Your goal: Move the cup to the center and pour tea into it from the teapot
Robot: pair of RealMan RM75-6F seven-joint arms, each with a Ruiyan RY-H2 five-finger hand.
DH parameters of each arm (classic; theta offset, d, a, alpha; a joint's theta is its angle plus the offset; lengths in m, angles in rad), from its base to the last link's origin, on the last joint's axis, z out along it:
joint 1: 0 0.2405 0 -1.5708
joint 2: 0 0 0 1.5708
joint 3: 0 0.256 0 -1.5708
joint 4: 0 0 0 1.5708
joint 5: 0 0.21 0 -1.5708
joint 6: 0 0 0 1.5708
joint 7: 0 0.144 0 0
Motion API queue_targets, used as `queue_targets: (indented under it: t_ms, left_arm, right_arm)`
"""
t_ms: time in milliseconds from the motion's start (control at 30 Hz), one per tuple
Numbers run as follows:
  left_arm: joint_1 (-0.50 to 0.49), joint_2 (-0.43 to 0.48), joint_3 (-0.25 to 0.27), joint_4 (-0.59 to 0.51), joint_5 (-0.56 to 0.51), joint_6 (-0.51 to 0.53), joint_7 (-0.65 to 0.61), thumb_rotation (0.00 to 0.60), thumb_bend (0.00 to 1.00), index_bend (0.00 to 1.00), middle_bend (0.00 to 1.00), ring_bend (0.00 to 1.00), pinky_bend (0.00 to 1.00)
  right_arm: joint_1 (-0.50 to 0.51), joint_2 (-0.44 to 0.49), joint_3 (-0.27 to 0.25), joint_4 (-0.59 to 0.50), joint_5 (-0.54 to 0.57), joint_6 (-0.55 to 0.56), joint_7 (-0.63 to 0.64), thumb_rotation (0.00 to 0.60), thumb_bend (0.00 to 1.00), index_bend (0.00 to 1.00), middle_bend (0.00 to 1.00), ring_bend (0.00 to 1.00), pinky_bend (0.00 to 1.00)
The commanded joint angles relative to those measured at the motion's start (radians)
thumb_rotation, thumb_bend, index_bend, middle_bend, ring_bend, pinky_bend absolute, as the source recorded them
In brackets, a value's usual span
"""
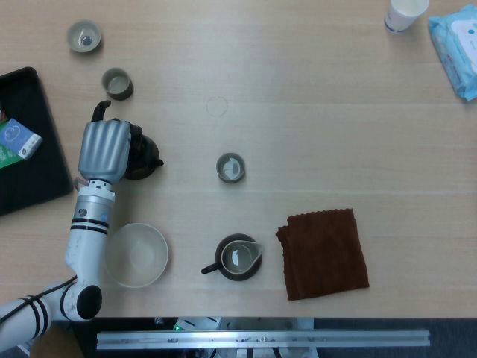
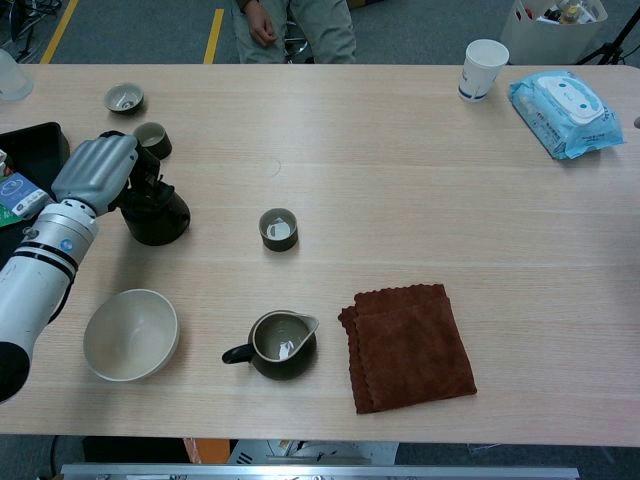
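A: Biggest first, what's laid out?

B: The wooden table (image 1: 313, 134) bears everything. At nine o'clock on its edge sits a black tray (image 1: 26, 142). The brown cloth (image 1: 323, 252) lies at about five o'clock, and a wet-wipes pack (image 1: 456, 45) is at one o'clock in the far corner, a paper cup (image 1: 405, 13) just beside it.

A: And the arm?

B: The left arm comes in from seven o'clock. The left hand (image 1: 104, 149) lies over the dark teapot (image 1: 141, 156), at nine o'clock from the table's middle. The fingers are together, curled over the pot's handle side; from the chest view (image 2: 100, 170) they appear wrapped on it. The right hand does not show.

A: Smaller things?

B: A pale bowl (image 1: 136, 255) at seven o'clock, near the forearm. A dark pitcher (image 1: 238, 258) at six o'clock. The cup (image 1: 230, 167) stands near the middle, well apart from the teapot. Two more small cups (image 1: 117, 83) (image 1: 83, 35) sit at ten o'clock.
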Motion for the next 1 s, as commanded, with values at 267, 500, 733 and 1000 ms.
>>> queue_targets:
  t_ms: [267, 500, 733, 1000]
  left_arm:
    - [-0.001, 0.025, -0.004, -0.043, -0.027, -0.016, 0.035, 0.489, 0.35, 0.58, 0.65, 0.52, 0.15]
    - [-0.002, 0.050, -0.002, -0.090, -0.040, -0.029, 0.049, 0.350, 0.33, 0.40, 0.54, 0.41, 0.15]
    - [-0.002, 0.099, 0.005, -0.166, -0.035, -0.039, 0.051, 0.271, 0.29, 0.27, 0.35, 0.24, 0.14]
    - [-0.002, 0.154, 0.032, -0.217, 0.077, 0.020, 0.039, 0.364, 0.29, 0.26, 0.30, 0.20, 0.13]
  right_arm:
    - [-0.006, 0.005, -0.001, 0.009, 0.002, 0.003, 0.017, 0.600, 0.21, 0.14, 0.10, 0.00, 0.05]
    - [-0.009, 0.010, 0.001, 0.013, -0.003, 0.008, 0.030, 0.600, 0.21, 0.14, 0.10, 0.00, 0.05]
    - [-0.012, 0.013, 0.006, 0.016, -0.002, 0.013, 0.042, 0.600, 0.21, 0.14, 0.10, 0.00, 0.05]
    - [-0.028, 0.015, 0.016, 0.026, -0.004, 0.049, 0.066, 0.600, 0.21, 0.14, 0.10, 0.00, 0.05]
